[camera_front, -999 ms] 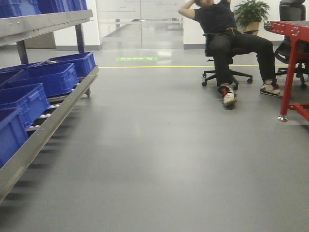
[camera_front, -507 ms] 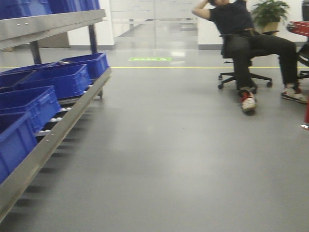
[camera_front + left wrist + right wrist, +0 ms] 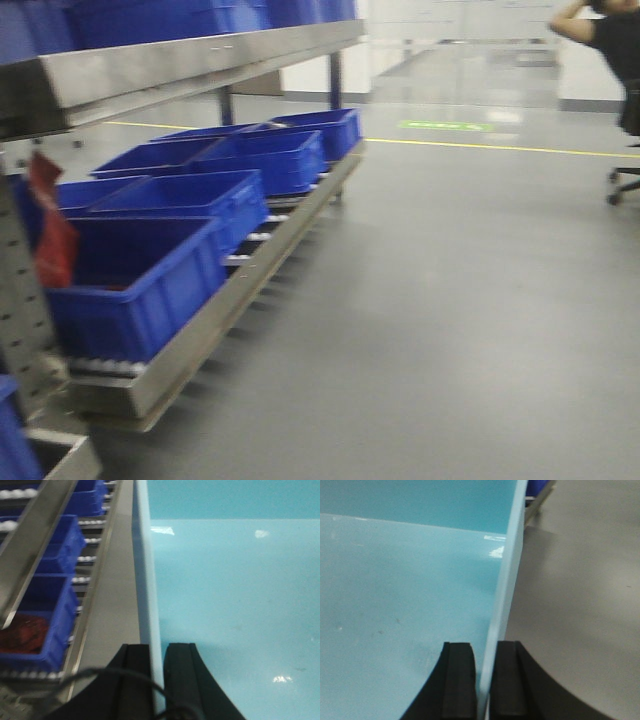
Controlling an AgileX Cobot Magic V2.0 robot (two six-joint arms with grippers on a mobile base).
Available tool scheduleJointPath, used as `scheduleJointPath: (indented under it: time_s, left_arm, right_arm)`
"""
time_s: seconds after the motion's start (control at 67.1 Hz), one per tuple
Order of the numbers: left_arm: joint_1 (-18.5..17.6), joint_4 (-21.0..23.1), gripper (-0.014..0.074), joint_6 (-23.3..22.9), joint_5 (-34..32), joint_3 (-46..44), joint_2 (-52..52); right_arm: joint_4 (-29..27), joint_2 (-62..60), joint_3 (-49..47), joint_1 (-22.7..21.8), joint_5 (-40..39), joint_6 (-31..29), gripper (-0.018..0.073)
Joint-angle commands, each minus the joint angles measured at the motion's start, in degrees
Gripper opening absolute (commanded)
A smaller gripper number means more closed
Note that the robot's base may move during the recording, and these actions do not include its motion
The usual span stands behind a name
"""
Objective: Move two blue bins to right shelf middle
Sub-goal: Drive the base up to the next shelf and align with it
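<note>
A pale cyan blue bin point(image 3: 225, 580) fills both wrist views, and I look down into its smooth floor point(image 3: 395, 580). My left gripper point(image 3: 159, 646) is shut on the bin's left wall, one black finger on each side of the thin rim. On the opposite wall my right gripper point(image 3: 484, 643) is shut in the same way. Neither the bin nor the grippers show in the front view. There, a rack tier with a broad brushed-steel front rail point(image 3: 200, 60) and a grey perforated upright point(image 3: 20, 290) stands at the left; it fits the right shelf middle.
Dark blue crates point(image 3: 150, 270) sit on the lower roller tier, and more line the top tier point(image 3: 200, 15). A red tag point(image 3: 50, 230) hangs by the upright. Grey floor point(image 3: 450, 300) spreads to the right. A seated person point(image 3: 610, 40) is at the far right edge.
The front view has swung left: the rack now sits nearer and further right, the seated person has slid to the right edge, and the red table has left the frame.
</note>
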State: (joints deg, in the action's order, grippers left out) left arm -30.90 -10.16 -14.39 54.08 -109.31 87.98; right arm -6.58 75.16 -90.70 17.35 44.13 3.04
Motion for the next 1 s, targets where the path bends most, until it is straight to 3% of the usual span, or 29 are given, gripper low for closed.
scheduleJointPath:
  time_s: [0.0, 0.984]
  left_arm:
    - [-0.14, 0.36, -0.0111, 0.27, -2.91, -0.58, -0.77]
    - [-0.14, 0.36, -0.0111, 0.27, -2.91, -0.58, -0.77]
  right_arm:
    - [-0.25, -0.70, -0.62, -0.09, -2.63, -1.08, -0.0151]
    - [-0.25, -0.70, -0.62, -0.09, -2.63, -1.08, -0.0151]
